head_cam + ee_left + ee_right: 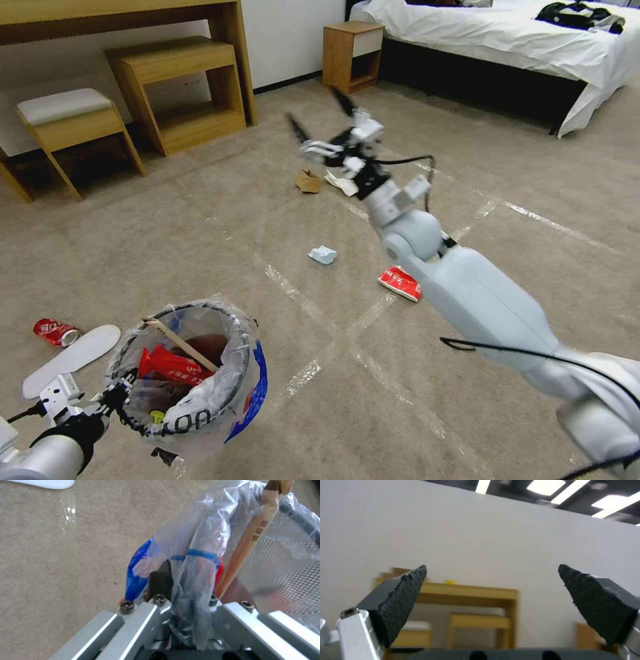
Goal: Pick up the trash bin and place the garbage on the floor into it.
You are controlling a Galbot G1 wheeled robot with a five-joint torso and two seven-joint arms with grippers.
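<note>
The left gripper [120, 397] is shut on the rim of the trash bin [183, 373] and its plastic bag. The head view shows the whole bin. The raised right gripper [319, 119] is motion-blurred.

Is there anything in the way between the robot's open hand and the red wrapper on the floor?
Nothing visible. The right gripper hangs in the air, jaws open, and the red wrapper lies on bare carpet beside the right arm, nearer the robot than the gripper.
</note>
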